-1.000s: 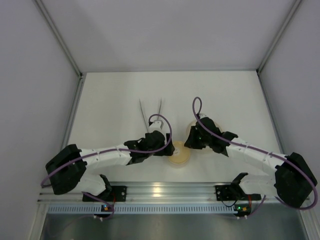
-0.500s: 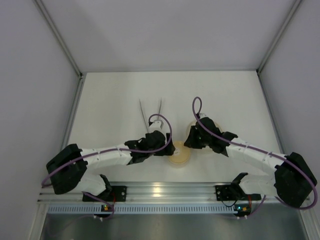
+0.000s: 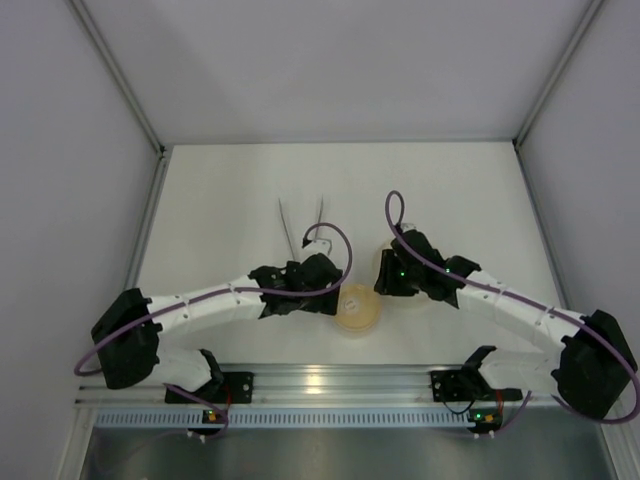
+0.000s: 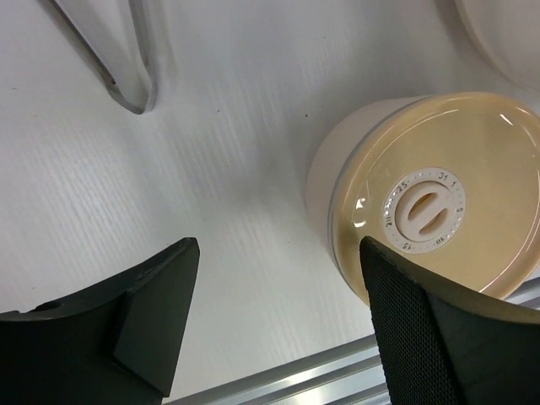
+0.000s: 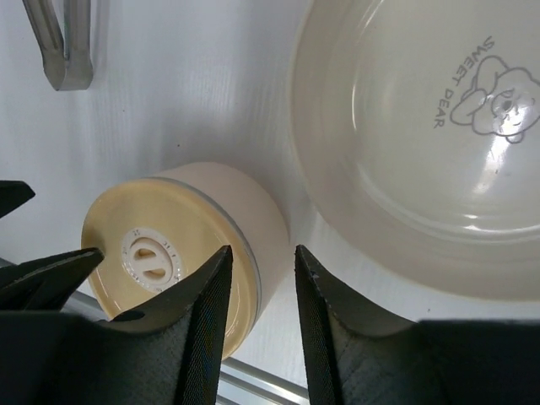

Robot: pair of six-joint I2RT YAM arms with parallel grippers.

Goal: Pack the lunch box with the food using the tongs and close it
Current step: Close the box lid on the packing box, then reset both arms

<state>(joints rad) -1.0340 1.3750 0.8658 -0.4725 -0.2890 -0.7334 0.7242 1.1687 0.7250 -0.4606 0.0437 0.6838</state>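
The lunch box (image 3: 357, 307) is a small round pale container with its tan lid (image 4: 439, 190) sitting on it, near the table's front edge. The slim metal tongs (image 3: 300, 225) lie flat behind it, tips away from the box (image 4: 126, 80). My left gripper (image 4: 278, 312) is open just left of the box, its right finger (image 4: 413, 329) over the lid's rim, nothing held. My right gripper (image 5: 261, 287) hovers at the box's right edge (image 5: 169, 253), jaws a little apart and empty. The food is out of view.
A wider cream plate (image 5: 422, 143) with a bear print stands right of the box, empty where it shows, partly under my right arm (image 3: 470, 290). An aluminium rail (image 3: 320, 380) runs along the near edge. White walls close in the table.
The right gripper's jaws have parted and it has drawn slightly away from the lid. The left arm has shifted a little; its jaws stay as wide as before.
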